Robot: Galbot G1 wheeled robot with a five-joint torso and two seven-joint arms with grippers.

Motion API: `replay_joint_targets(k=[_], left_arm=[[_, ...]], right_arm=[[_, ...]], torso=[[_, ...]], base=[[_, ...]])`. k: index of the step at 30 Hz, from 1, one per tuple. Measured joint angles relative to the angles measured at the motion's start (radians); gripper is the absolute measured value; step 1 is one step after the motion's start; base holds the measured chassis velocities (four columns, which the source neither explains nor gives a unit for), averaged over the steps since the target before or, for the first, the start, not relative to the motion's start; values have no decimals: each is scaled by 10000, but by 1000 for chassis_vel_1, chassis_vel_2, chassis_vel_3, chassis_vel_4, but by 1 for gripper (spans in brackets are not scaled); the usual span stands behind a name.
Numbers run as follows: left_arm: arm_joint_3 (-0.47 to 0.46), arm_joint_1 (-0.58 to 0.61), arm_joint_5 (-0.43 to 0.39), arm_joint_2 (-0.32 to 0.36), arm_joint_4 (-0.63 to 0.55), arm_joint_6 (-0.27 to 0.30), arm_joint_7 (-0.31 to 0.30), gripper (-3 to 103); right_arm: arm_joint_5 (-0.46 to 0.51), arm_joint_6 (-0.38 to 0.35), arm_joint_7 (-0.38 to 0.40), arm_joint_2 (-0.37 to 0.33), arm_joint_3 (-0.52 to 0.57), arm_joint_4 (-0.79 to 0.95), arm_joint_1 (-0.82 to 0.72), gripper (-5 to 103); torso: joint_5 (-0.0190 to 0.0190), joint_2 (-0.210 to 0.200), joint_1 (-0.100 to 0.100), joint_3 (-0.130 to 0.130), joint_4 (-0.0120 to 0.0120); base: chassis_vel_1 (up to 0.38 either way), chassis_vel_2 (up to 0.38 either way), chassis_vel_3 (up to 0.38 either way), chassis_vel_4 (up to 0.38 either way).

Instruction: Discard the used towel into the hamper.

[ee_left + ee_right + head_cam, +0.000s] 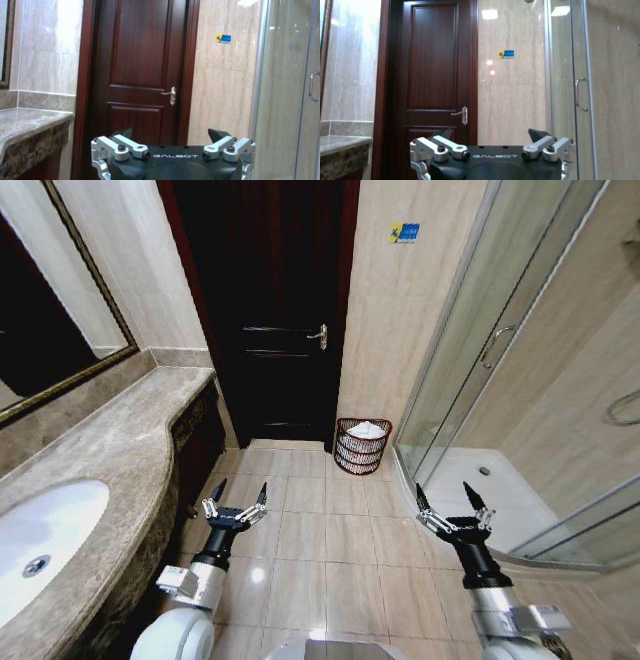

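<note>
The hamper point(362, 446) stands on the tiled floor point(330, 540) at the far end of the bathroom, against the beige wall just right of the dark wooden door point(262, 310) and close to the corner of the glass shower enclosure point(480, 350); something white, probably the towel point(367, 429), lies bunched inside it and shows above the rim, though at this distance its folds cannot be made out; both arms are held low in front of the robot, well short of the hamper; the left gripper point(240, 497) hovers over the floor beside the marble counter point(110, 450), its fingers spread apart and holding nothing; the right gripper point(446, 496) hovers over the floor near the shower's raised sill, its fingers likewise spread and empty; the white sink point(40, 540) is set into the counter at the robot's left, under a framed mirror point(50, 310); a small blue sticker point(404, 232) sits high on the wall beside the door
</note>
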Motion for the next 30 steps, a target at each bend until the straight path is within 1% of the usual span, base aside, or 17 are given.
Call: replay_joint_targets(k=[30], left_arm=[[0,0,0,0,0,0,0,99]], right_arm=[[0,0,0,0,0,0,0,100]], torso=[[0,0,0,0,0]], base=[[0,0,0,0]])
